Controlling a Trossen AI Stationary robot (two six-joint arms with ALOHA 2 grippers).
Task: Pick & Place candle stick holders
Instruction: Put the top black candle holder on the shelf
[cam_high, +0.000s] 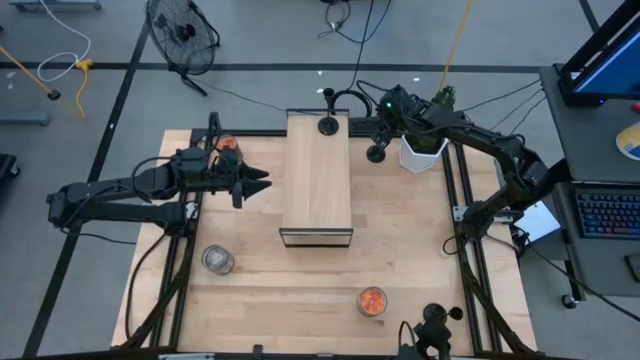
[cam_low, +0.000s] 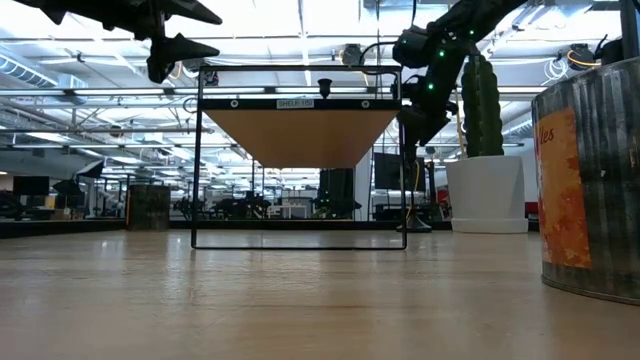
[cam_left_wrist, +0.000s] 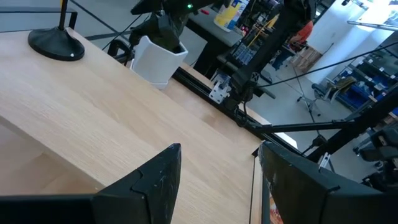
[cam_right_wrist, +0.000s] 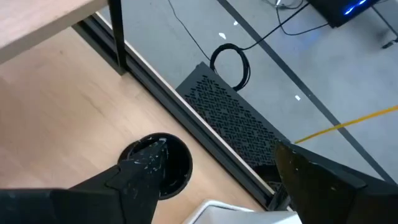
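One black holder (cam_high: 328, 124) stands on the far end of the long pale wooden box (cam_high: 315, 180); its base also shows in the left wrist view (cam_left_wrist: 56, 43). A second black holder (cam_high: 376, 153) stands on the table between the box and the white cactus pot (cam_high: 422, 152). My right gripper (cam_high: 385, 128) is open above that holder's base (cam_right_wrist: 163, 163), apart from it. A third holder (cam_high: 433, 318) stands near the front edge. My left gripper (cam_high: 262, 182) is open and empty, raised left of the box. An orange-red cup (cam_high: 229, 145), a clear-silvery cup (cam_high: 218, 260) and another orange-red cup (cam_high: 372, 301) stand on the table.
The box stands on a thin black frame above the table (cam_low: 300, 130), across the middle. The cactus (cam_low: 480, 105) rises from its pot close beside my right gripper (cam_low: 420, 118). Black rails (cam_high: 455, 200) run along the table's left and right sides.
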